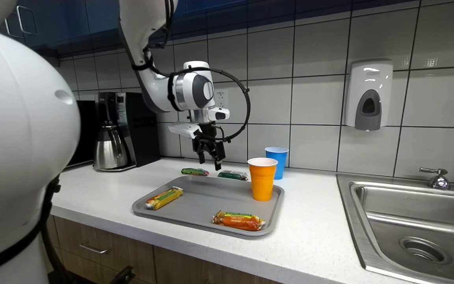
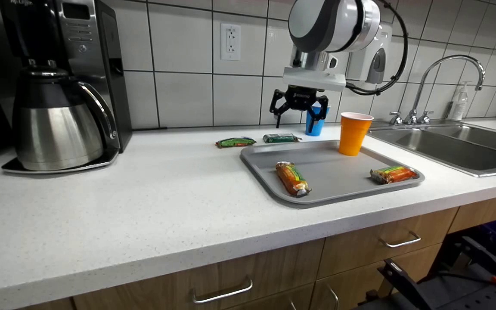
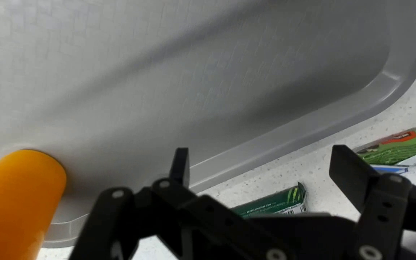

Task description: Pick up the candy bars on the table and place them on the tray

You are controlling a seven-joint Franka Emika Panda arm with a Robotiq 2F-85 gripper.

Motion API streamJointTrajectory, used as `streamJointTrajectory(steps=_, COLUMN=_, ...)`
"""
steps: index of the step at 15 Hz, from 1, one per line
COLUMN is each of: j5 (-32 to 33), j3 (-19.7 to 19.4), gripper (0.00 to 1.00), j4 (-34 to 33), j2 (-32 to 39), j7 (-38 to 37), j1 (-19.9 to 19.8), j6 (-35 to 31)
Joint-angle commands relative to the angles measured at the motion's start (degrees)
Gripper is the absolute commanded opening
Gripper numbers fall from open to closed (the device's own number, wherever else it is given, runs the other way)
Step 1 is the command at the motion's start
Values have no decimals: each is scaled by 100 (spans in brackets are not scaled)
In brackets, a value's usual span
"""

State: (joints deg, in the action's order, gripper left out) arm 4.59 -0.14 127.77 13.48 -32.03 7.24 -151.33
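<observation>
Gaping hand [image 3: 259,162] hangs near, apparently above, the darker green candy bar [image 3: 274,202].

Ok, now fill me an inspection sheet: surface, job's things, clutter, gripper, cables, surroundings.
Surface: white countertop, speckled
Job's things: yellow-orange bar on grey tray; lighter green bar and dark green bar on the countertop
Clutter: orange cup and orange-red packet on the tray; blue cup on the countertop
Gripper: open, holding nothing
Cables: black cable in a wide loop, off the countertop
Surroundings: coffee maker, steel sink, soap dispenser
</observation>
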Motion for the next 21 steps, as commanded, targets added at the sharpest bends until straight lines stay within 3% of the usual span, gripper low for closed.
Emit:
streamJointTrajectory(steps=1, j5=37, j3=-207, gripper=100, j4=-684, j2=519, j7=-565, j1=190, j6=160)
streamJointTrajectory(steps=10, j5=-426, j3=-402, gripper=100, j4=-2091, j2=1572, j7=-1623, j1=325, j6=549)
streamJointTrajectory(steps=21, j5=-852, j3=-540, gripper=100, j4=-3213, j2=2142, j7=-2767, j1=233, j6=1485)
